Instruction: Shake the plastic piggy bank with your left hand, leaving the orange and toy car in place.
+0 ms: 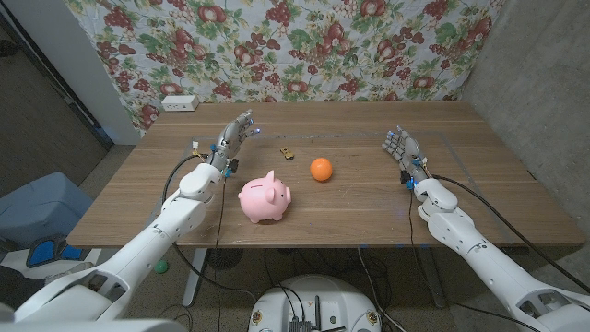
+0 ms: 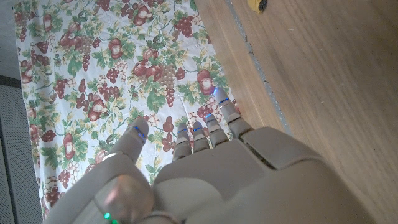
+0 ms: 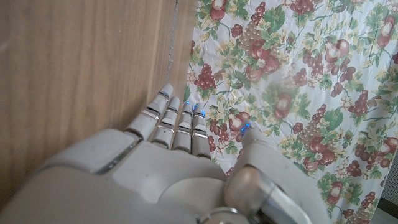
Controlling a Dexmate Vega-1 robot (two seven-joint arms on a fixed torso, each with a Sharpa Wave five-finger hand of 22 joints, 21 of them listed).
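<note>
One glossy pink piggy bank (image 1: 265, 199), one round orange (image 1: 320, 169), one small toy car (image 1: 288, 152); left hand (image 1: 232, 138) spread wide and right hand (image 1: 403, 148) part open, both holding nothing

No text, label, brand, number or sign can be read anywhere. The white box (image 1: 179, 103) near the table's (image 1: 479, 198) far edge shows no legible marking.

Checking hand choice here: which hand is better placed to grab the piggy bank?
Left. The left hand is open, nearer the piggy bank; the right hand is across the table.
</note>
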